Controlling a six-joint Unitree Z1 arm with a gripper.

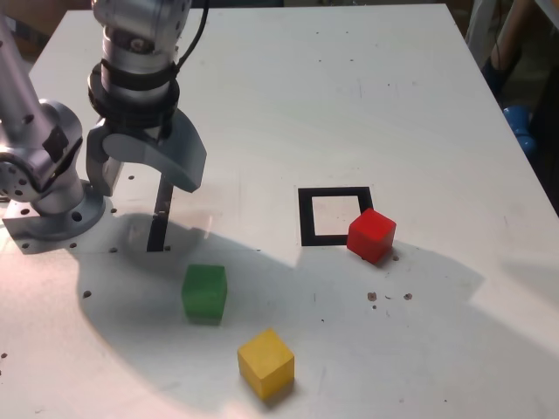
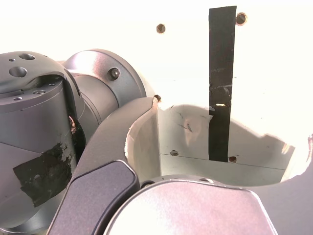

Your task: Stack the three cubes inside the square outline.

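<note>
- The wrist view shows none of the cubes; the gripper's [image 1: 140,179] own body fills much of it.
- Jaws spread wide, empty, pointing down over the tape strip [image 1: 160,218].
- Arm base [image 1: 48,205] sits just beside the jaws.
- Green cube [image 1: 204,292] lies near the jaws; yellow cube [image 1: 265,361] farther.
- Red cube [image 1: 371,234] touches the outline's [image 1: 306,218] corner, well apart from the jaws; the outline is empty.
</note>
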